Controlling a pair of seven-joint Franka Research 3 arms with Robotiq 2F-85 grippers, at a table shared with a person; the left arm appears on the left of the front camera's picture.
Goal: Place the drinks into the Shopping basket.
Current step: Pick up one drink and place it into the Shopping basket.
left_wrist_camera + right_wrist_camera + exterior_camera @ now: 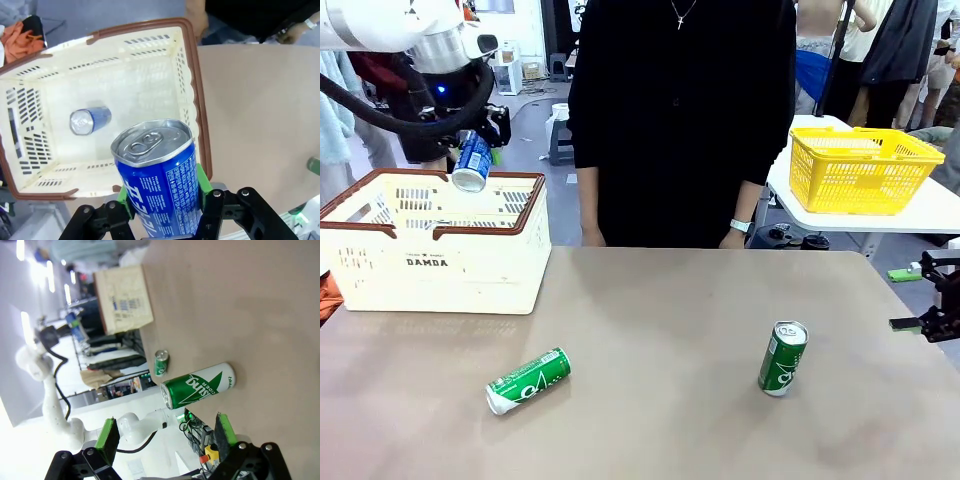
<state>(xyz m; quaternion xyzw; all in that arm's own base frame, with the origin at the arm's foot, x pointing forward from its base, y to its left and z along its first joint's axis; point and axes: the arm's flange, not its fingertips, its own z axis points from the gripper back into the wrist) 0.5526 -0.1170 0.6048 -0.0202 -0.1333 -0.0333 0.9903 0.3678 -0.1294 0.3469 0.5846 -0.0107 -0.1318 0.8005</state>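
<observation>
Blue can [155, 175] is pinched by left gripper [162, 200] and held over Shopping basket [440, 270] so a release lands it beside the other blue can [90, 121]. 2 are yet to be loaded from the table [670, 300]: toppled green can [527, 380], upright green can [783, 358]. Right gripper [166, 432] is spread, empty.

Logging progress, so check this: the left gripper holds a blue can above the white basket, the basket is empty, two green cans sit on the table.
The basket is not empty: the left wrist view shows a second blue can lying inside it. Otherwise right: the left gripper holds a blue can above it, and two green cans sit on the table.
</observation>
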